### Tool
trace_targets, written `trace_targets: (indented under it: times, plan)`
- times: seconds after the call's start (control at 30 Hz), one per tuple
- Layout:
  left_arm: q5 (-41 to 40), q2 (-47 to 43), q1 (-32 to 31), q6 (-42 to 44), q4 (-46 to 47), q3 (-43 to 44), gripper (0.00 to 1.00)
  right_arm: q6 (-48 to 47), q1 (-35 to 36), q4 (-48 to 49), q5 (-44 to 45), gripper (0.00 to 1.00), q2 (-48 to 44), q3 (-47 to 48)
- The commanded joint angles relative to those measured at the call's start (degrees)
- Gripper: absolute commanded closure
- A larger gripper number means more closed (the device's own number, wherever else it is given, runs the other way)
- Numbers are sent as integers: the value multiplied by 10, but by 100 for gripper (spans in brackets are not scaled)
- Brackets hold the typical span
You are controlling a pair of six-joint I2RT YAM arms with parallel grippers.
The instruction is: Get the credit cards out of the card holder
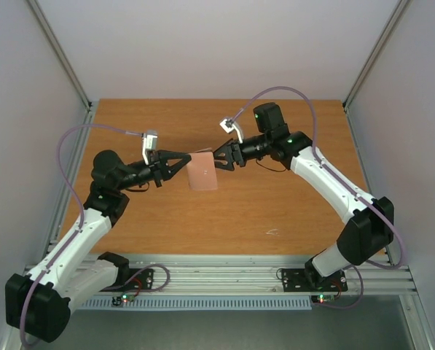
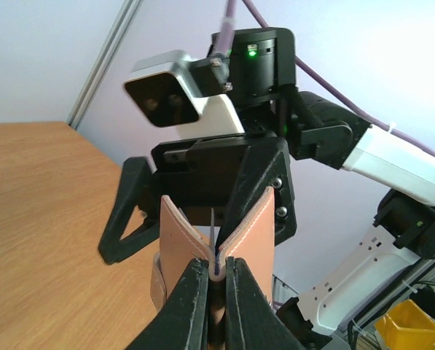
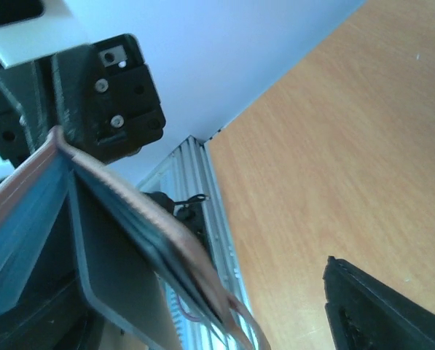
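The left gripper [image 1: 186, 166] is clamping the holder [image 1: 202, 176] by its fold, fingers closed tight on it, and is holding it up above the table [image 1: 290, 211] near the middle, between the two arms. In the left wrist view the holder is standing open in a narrow V, tan-pink sides facing out, with a thin dark edge, possibly a card [image 2: 213, 227], showing upright in the gap. The right gripper [image 1: 218, 160] is meeting it from the opposite side with its fingers [image 2: 264, 182] spread wide. One is reaching in between the flaps and the other is standing apart from the holder, so it is gripping nothing. In the right wrist view the holder is filling the left side, its blue-grey lining and a flat grey panel showing edge-on. Whether that panel is a pocket or a card cannot be told. The faces inside are turning away from every camera, so any print on them is unreadable. A green light [image 2: 252, 52] is glowing on the right wrist housing.
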Motion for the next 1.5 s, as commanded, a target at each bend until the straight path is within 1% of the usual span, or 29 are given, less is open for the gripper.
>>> trace_targets:
  times: [0.0,0.03,0.1,0.13,0.17,0.2,0.23,0.3,0.33,0.37,0.4,0.43,0.5,0.53,0.6,0.63,0.67,0.7,0.8,0.87,0.9,0.97,1.03,1.07,1.13,1.17,1.23,1.33,1.47]
  plan:
    - [24,-7,0,-7,63,19,100,9,10,30,-30,8,12,17]
    - [27,-7,-1,-7,65,18,100,15,12,36,-37,2,17,19]
    - [26,-7,-1,-7,67,18,100,22,24,40,-52,2,26,28]
    - [25,-6,-1,-8,67,18,100,17,32,32,-54,3,32,35]
    - [23,-5,-1,-9,67,18,100,9,40,21,-55,6,37,42]
    - [20,-5,-1,-10,66,18,100,4,45,12,-57,13,40,48]
    - [17,-5,-1,-11,65,17,100,3,47,10,-63,23,43,49]
    - [10,-7,-1,-11,61,15,100,10,47,16,-69,52,40,42]
    - [6,-8,-1,-11,59,14,100,12,47,20,-66,69,37,36]
    - [1,-9,-1,-11,56,13,100,14,47,22,-62,83,34,32]
    - [-6,-8,-1,-11,52,11,100,14,46,23,-58,95,29,28]
    - [-15,-9,-1,-10,47,10,100,15,46,21,-52,98,26,26]
    - [-55,-9,-1,-7,24,6,100,21,45,16,-34,99,20,24]
    - [-89,-10,-1,-5,-1,4,94,27,42,12,-13,99,18,24]
    - [-175,-11,-1,0,-68,7,55,42,37,-12,42,99,17,31]
    - [-212,-10,-1,4,-95,7,40,53,34,-27,75,99,17,36]
    - [-239,-10,-1,14,-117,7,31,62,32,-45,110,99,19,43]
    - [-262,-12,-2,33,-136,8,25,76,31,-66,176,99,20,53]
    - [-322,-11,-2,72,-196,13,21,138,34,-184,377,99,41,109]
    - [-334,-9,-1,104,-215,16,22,171,49,-307,516,99,68,173]
    - [-325,-8,-2,114,-218,16,23,173,65,-346,583,99,84,201]
    - [-307,-8,-7,137,-219,14,25,165,115,-398,704,99,112,251]
    - [-302,-6,-27,159,-244,16,26,163,157,-421,793,99,139,290]
    - [-303,-5,-41,180,-251,16,25,163,173,-420,815,99,148,304]
    - [-307,-3,-73,208,-260,17,22,167,195,-400,817,99,160,322]
    - [-315,-2,-86,224,-262,16,17,171,202,-386,808,99,163,327]
    - [-341,3,-96,226,-264,16,2,180,209,-365,793,99,165,332]
    - [-376,9,-98,205,-250,9,1,191,215,-348,763,99,172,340]
    - [-370,13,-106,205,-232,10,1,198,221,-344,725,99,191,360]
